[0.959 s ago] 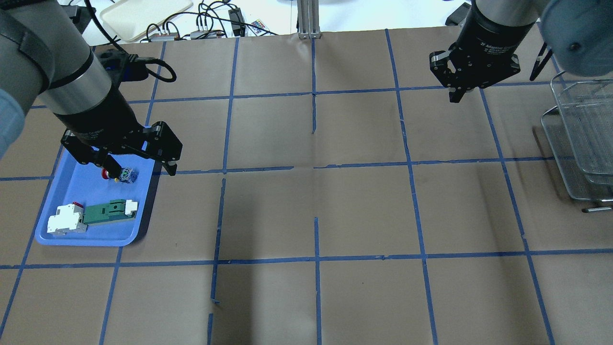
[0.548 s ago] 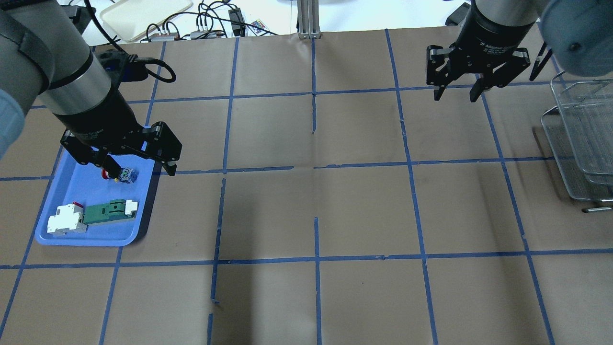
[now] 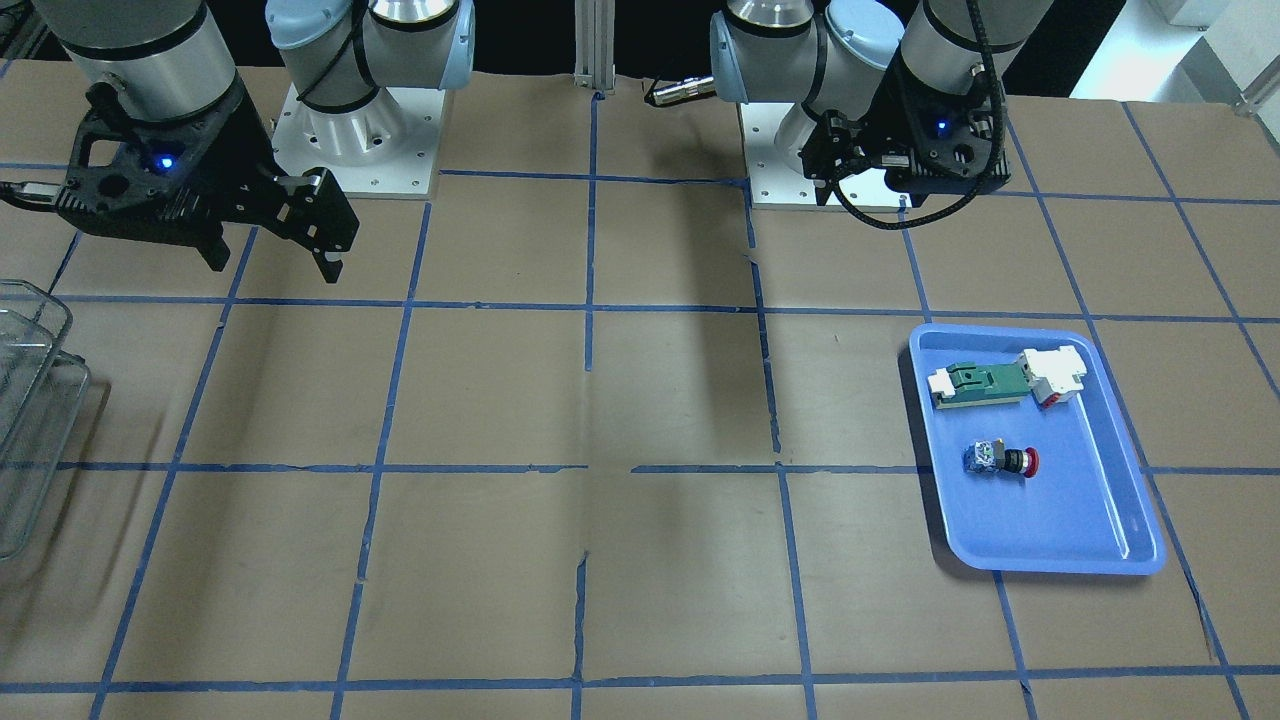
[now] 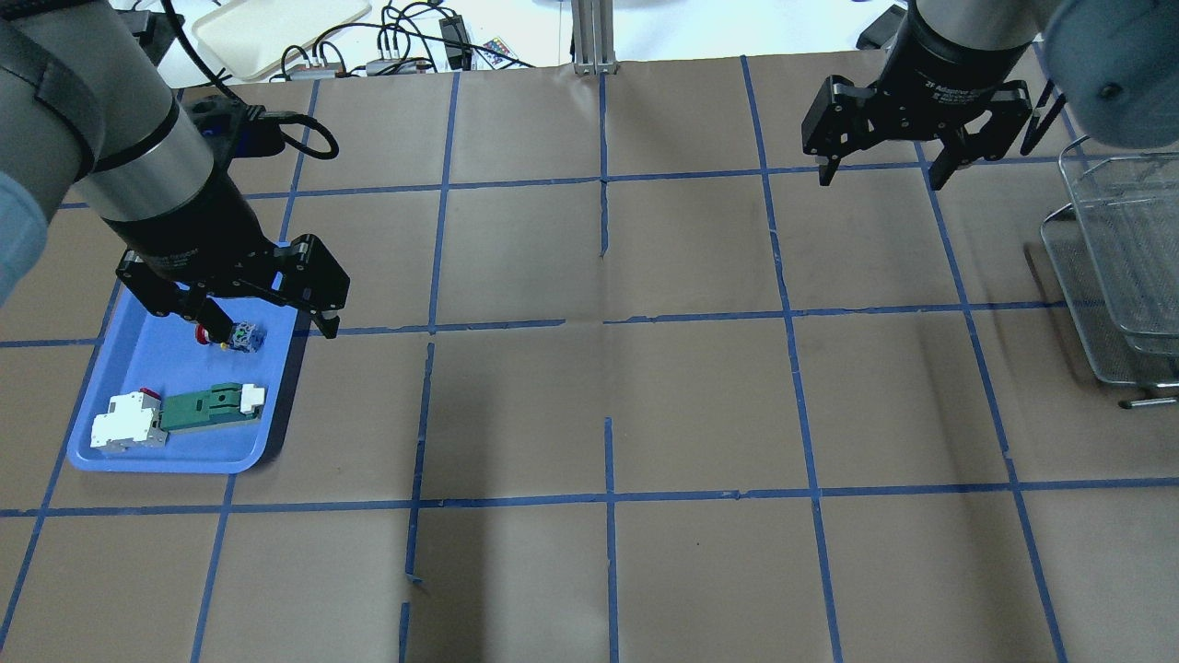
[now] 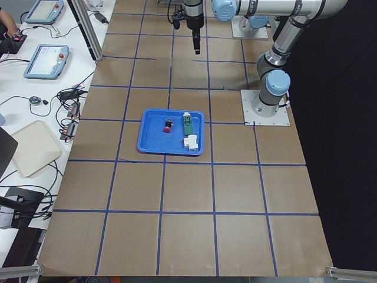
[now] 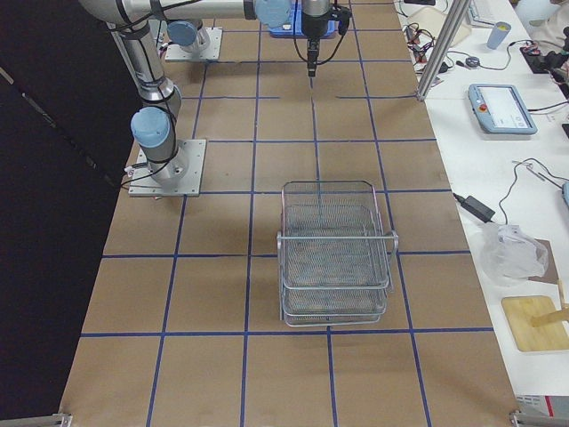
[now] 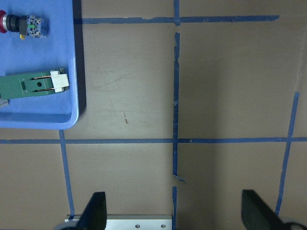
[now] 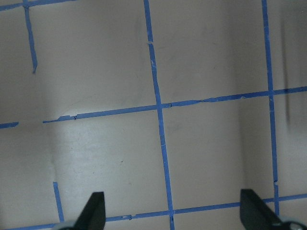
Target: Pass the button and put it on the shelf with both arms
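both pairs of jaws are spread wide, holding nothing. the left jaws hang high near the blue tray [image 4: 138, 387] by the desk's [image 4: 589, 405] left edge, and the right jaws hang toward its right edge. the button [image 4: 232, 335] lies on its side in the tray, untouched. the shelf [image 4: 1119, 267] stands at the right edge.

The shelf [image 4: 1119, 262] runs off the overhead view's right edge; the left gripper [image 4: 274, 330] partly hides the button [image 4: 242, 337].
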Robot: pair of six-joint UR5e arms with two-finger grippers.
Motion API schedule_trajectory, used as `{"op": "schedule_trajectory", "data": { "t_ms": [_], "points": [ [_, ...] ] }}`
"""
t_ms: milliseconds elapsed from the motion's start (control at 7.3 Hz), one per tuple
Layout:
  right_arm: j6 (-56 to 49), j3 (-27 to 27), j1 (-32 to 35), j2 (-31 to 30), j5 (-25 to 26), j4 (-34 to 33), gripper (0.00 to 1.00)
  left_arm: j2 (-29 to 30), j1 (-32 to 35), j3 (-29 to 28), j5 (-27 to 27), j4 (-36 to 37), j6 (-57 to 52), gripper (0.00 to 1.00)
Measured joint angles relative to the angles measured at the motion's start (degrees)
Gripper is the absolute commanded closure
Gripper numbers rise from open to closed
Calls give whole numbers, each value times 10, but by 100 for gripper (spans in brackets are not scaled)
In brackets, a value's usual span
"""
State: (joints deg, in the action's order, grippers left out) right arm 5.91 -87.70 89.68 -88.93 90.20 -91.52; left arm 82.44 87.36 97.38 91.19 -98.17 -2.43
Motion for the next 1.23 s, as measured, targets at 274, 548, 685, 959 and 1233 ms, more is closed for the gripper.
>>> {"op": "schedule_trajectory", "data": {
  "t_ms": [274, 548, 685, 959, 1233],
  "points": [
    [-3, -8, 0, -7, -4, 0, 0, 0, 0, 0, 0, 1, -1, 0],
    [-7, -13, 0, -8, -3, -2, 0, 0, 1, -1, -1, 1, -1, 0],
    [-9, -14, 0, -9, -1, -2, 0, -1, 1, -1, 0, 1, -1, 0],
    [-13, -15, 0, -13, 0, -2, 0, 4, -2, -1, 0, 2, -1, 0],
    [-11, -23, 1, -19, 1, -4, 0, 13, -18, 0, 0, 22, 7, 0]
  ]
}}
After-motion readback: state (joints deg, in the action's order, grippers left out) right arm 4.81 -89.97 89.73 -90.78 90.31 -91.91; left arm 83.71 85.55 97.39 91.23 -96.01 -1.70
